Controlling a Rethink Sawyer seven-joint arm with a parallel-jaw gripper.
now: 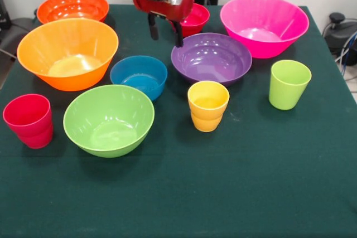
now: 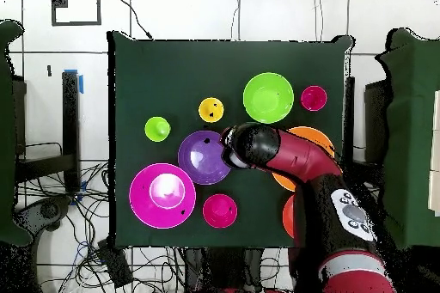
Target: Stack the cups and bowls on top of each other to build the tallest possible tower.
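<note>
My gripper [image 1: 165, 33] hangs open and empty above the table, just behind the gap between the small blue bowl [image 1: 138, 76] and the purple bowl [image 1: 211, 58]. The small red bowl [image 1: 195, 19] sits right behind it. Pink bowl [image 1: 264, 24], light orange bowl [image 1: 68, 53], red-orange bowl [image 1: 72, 6] and lime green bowl [image 1: 109, 119] stand apart. Near the front are the red cup [image 1: 29, 121], yellow cup [image 1: 208, 106] and green cup [image 1: 289, 83], all upright. No tower shows; nothing is nested. Overhead, the arm [image 2: 292, 156] hides the blue bowl and part of the orange bowls.
A dark green cloth [image 1: 234, 182] covers the table, with a wide bare strip along its front edge. Cables and black equipment [image 1: 337, 29] lie off the table's right side.
</note>
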